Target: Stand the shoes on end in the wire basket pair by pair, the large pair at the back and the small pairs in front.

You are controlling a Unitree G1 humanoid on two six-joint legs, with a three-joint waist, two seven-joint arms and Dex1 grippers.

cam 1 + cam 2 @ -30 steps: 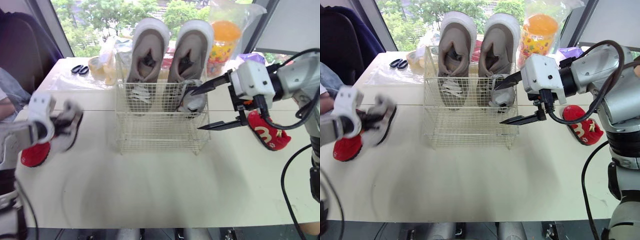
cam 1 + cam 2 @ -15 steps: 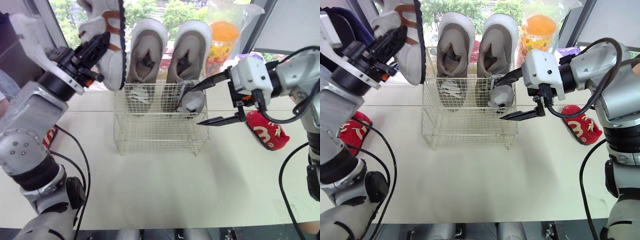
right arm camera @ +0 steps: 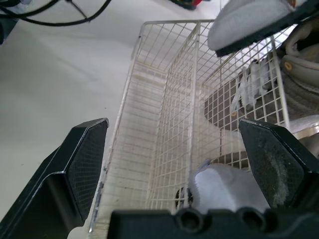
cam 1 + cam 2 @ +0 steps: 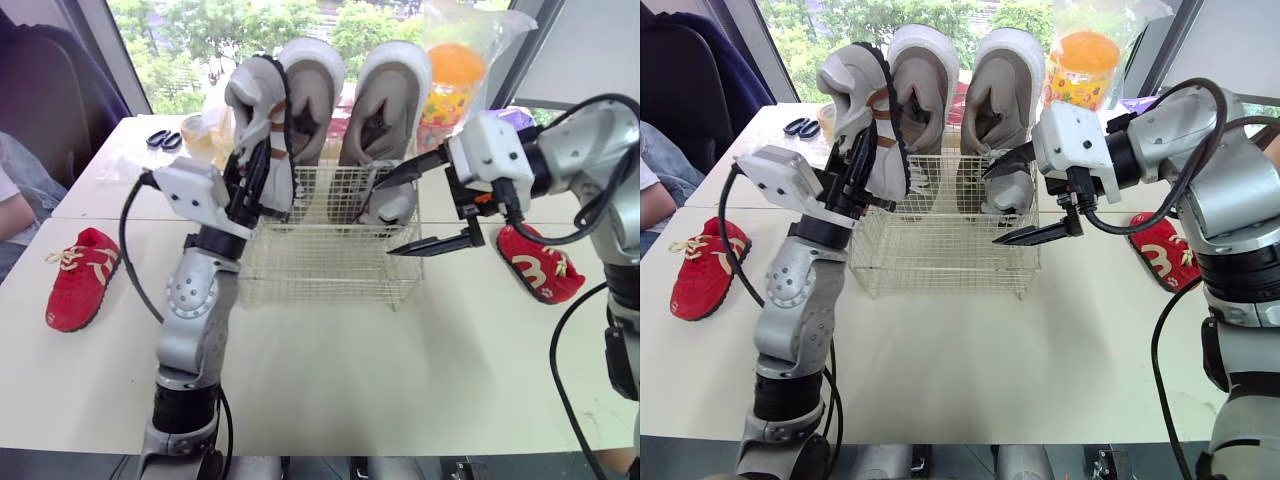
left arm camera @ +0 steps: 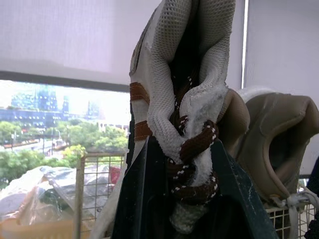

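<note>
Placing a small white shoe into the front of the basket, with the large pair already in.
The left claw (image 4: 252, 170) is clamped on the small white shoe (image 4: 258, 110), holding it on end above the front left corner of the wire basket (image 4: 330, 265). 2 large beige shoes (image 4: 310, 90) stand along the back, and 1 small grey shoe (image 4: 388, 205) sits at the front right. The right claw (image 4: 383, 220) hangs wide open and empty just beside the basket's right side. A red shoe (image 4: 80, 278) lies near the left edge of the bench (image 4: 330, 370), and a second red shoe (image 4: 540, 262) lies near the right edge. Next, I judge, the white shoe must go down upright without snagging the wire.
</note>
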